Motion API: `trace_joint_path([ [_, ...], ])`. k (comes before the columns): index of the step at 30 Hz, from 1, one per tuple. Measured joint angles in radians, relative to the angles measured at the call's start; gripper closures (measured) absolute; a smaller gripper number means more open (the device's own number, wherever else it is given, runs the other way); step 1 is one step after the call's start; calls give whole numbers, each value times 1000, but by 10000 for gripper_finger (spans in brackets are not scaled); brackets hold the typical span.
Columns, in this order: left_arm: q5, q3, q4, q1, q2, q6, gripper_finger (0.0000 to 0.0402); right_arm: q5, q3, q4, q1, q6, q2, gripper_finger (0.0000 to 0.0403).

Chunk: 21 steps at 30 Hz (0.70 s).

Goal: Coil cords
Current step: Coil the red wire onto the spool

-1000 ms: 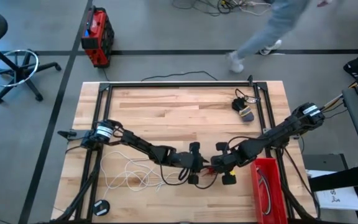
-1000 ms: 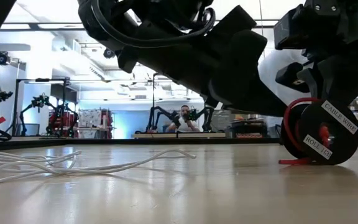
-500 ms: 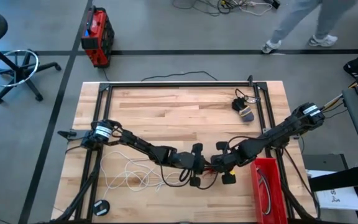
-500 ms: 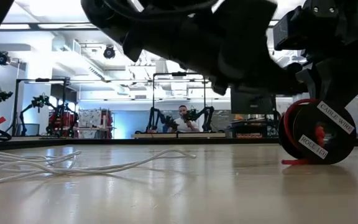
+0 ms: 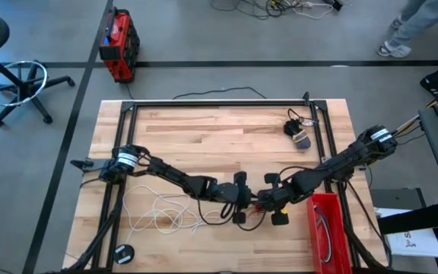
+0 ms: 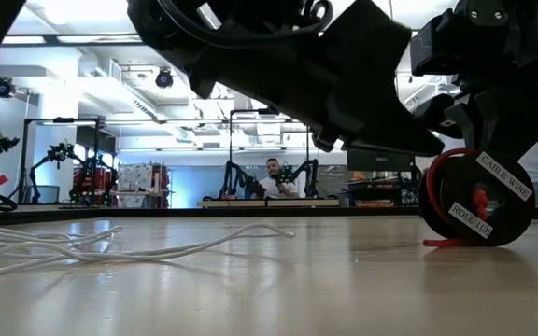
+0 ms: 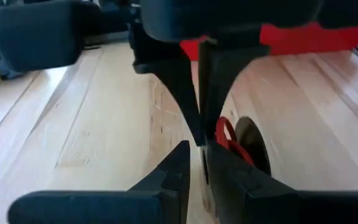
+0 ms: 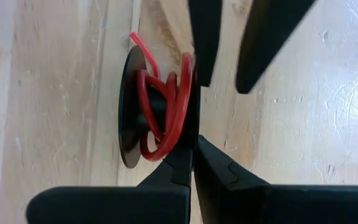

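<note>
— What lies on the left of the desk (image 5: pixel 226 133)?

— The white cord (image 5: pixel 158 213), loose and tangled near the front edge.

— And the left hand (image 5: pixel 239 199)?

— At the front middle, fingers nearly together, holding nothing, just beside the spool (image 6: pixel 479 198).

— The right hand (image 5: pixel 268 204)?

— Just beside it, clenched on one black disc of the spool. The spool stands on edge on the desk, the red cord (image 8: pixel 166 106) looped loosely round its hub.

— Farther right?

— A red bin (image 5: pixel 327 228) at the front corner.
</note>
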Motion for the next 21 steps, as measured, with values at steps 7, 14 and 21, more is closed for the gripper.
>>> trace_joint_path([
  [7, -1, 0, 0, 2, 19, -49, 342, -4, 0, 0, 0, -2, 0, 403],
  [14, -4, 12, 1, -8, 37, -32, 328, -8, 1, 2, 0, 1, 0, 403],
  [21, -6, 12, 3, -11, 34, -38, 324, -8, 1, 1, 0, -1, 0, 403],
])
